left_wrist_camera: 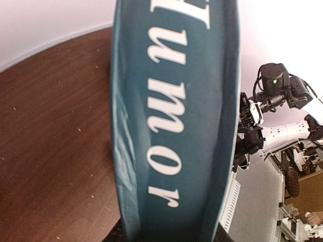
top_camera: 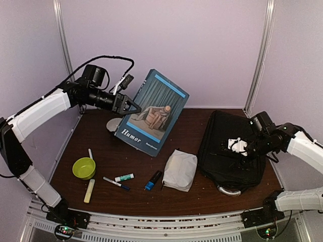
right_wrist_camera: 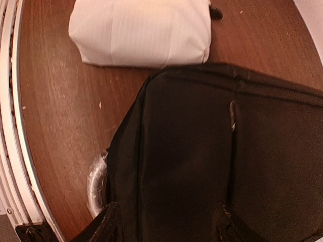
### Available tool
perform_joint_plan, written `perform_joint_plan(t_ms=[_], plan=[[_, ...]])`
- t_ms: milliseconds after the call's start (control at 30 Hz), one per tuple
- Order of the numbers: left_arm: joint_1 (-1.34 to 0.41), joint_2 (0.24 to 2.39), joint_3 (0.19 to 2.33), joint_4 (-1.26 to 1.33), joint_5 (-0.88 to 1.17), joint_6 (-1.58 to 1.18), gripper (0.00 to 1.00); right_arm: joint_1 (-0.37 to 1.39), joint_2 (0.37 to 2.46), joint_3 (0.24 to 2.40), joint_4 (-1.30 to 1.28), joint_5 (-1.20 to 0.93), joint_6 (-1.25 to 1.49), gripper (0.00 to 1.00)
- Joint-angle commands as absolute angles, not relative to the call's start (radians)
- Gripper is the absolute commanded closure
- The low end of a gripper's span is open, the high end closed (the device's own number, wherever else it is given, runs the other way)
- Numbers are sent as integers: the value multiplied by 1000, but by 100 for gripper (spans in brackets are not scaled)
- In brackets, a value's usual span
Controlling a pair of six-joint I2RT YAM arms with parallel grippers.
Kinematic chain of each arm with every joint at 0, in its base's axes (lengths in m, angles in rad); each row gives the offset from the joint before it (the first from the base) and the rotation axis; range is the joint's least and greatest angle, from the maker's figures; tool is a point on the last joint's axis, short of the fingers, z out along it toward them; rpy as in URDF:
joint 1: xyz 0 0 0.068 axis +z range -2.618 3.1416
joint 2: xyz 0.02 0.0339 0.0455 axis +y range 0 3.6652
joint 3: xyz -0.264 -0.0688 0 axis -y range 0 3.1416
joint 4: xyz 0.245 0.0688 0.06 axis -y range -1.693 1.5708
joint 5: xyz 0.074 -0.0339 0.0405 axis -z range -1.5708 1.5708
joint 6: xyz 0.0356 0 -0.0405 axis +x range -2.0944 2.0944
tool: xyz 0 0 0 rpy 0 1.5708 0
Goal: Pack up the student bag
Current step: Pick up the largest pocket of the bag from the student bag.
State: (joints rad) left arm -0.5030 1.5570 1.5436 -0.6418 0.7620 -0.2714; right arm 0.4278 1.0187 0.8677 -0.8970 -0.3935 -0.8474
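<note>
Gripping the teal book (top_camera: 151,113), the left gripper (top_camera: 135,107) holds it tilted off the table (top_camera: 91,136). The right gripper (top_camera: 237,147) is over the student bag (top_camera: 222,164), perhaps touching it; its jaws are apart, but I cannot tell whether they are moving.

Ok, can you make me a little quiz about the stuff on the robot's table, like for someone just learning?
1. True or false: the white pouch lies beside the student bag, not inside it.
2. What does the left gripper hold up in the air? A: a book. B: a green bowl. C: a marker.
3. Which word is printed in big white letters on the book's cover?

Key: 1 true. 2 A. 3 Humor.
</note>
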Motion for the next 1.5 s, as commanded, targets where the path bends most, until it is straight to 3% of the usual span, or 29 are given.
perform_joint_plan(t_ms=[0, 167, 500, 700, 900, 967, 1100, 1167, 1367, 1467], plan=[[-572, 1528, 1482, -506, 772, -366, 75, 477, 925, 745, -923, -220, -891, 35], [-628, 1522, 1390, -415, 789, -442, 76, 535, 922, 647, -847, -143, -880, 31], [-669, 1508, 1318, -383, 764, -474, 76, 562, 1069, 623, -741, -89, -878, 33], [-669, 1516, 1312, -381, 756, -480, 76, 578, 1043, 591, -780, -151, -926, 30], [-671, 1525, 1338, -420, 724, -468, 77, 581, 1120, 591, -671, -39, -843, 33], [-671, 1527, 1343, -434, 717, -462, 77, 581, 1155, 603, -644, 9, -819, 38], [-673, 1524, 1333, -440, 721, -467, 77, 577, 1157, 647, -631, 58, -784, 70], [-678, 1525, 1324, -439, 723, -467, 77, 572, 1129, 699, -663, 40, -772, 82], [-724, 1545, 1302, -415, 817, -459, 77, 534, 1091, 879, -727, 8, -732, 99], [-760, 1572, 1301, -409, 887, -458, 77, 484, 1109, 968, -737, -16, -703, 100]])
